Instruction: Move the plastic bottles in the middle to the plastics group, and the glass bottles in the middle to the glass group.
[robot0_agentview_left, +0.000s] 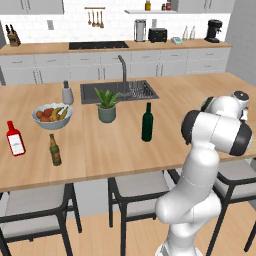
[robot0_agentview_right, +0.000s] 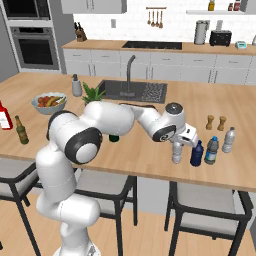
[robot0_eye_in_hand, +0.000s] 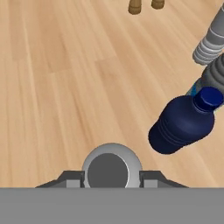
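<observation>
On the left of the tabletop (robot0_agentview_left: 100, 150) stand a red bottle (robot0_agentview_left: 15, 139) and a small brown bottle (robot0_agentview_left: 55, 150). Behind them is a bowl of fruit (robot0_agentview_left: 52, 116). Next comes a little green plant (robot0_agentview_left: 106, 104). The tall dark green bottle (robot0_agentview_left: 147, 123) stands in the middle, by itself.

Far over on the right, the pincer (robot0_eye_in_hand: 111, 178) is closed around the grey bottle (robot0_agentview_right: 177, 152), one finger on each side of its top. The bottle stands on the wood. Just beside it is the dark blue bottle (robot0_agentview_right: 197, 153), then the water bottle with the blue cap (robot0_agentview_right: 212, 150), then one more clear bottle (robot0_agentview_right: 229, 139). Two wooden shakers (robot0_agentview_right: 215, 122) stand behind them.
</observation>
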